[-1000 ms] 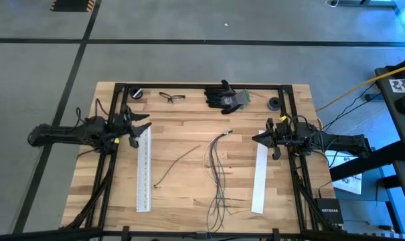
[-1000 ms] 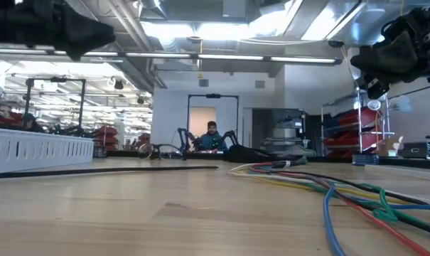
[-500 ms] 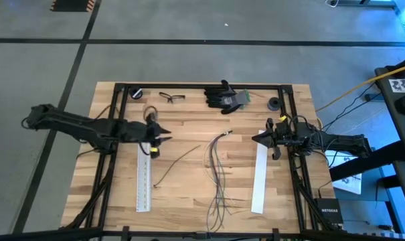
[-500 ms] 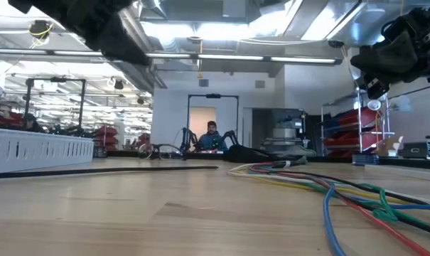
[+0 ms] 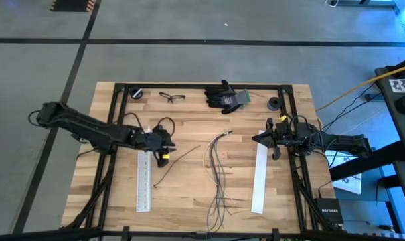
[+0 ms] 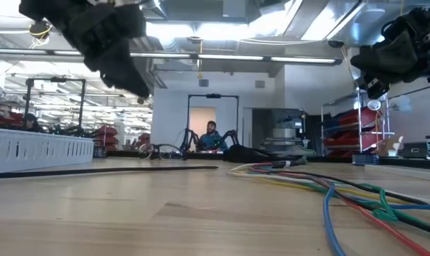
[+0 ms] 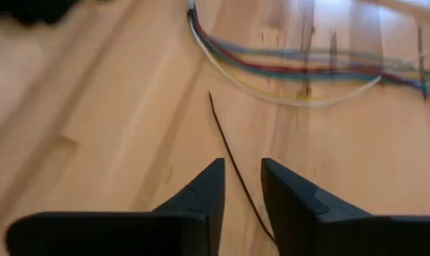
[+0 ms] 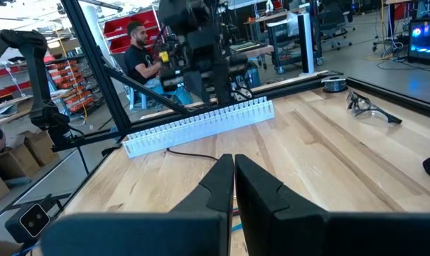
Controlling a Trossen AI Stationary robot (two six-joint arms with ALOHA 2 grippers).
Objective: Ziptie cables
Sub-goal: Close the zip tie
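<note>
Left wrist view: left gripper (image 7: 242,188) jaws narrowly parted, empty, straddling a loose dark zip tie (image 7: 232,160) on the table (image 7: 94,107), likely lining up to pick it. Right gripper (image 8: 233,178) pressed closed, empty, parked by a white strip (image 5: 258,177). Cables (image 5: 217,167) lie mid-table, joined end far side, untied.

Left pincer (image 5: 165,142) reaches out over the table, fingers slightly apart; right pincer (image 5: 258,138) waits closed.
</note>
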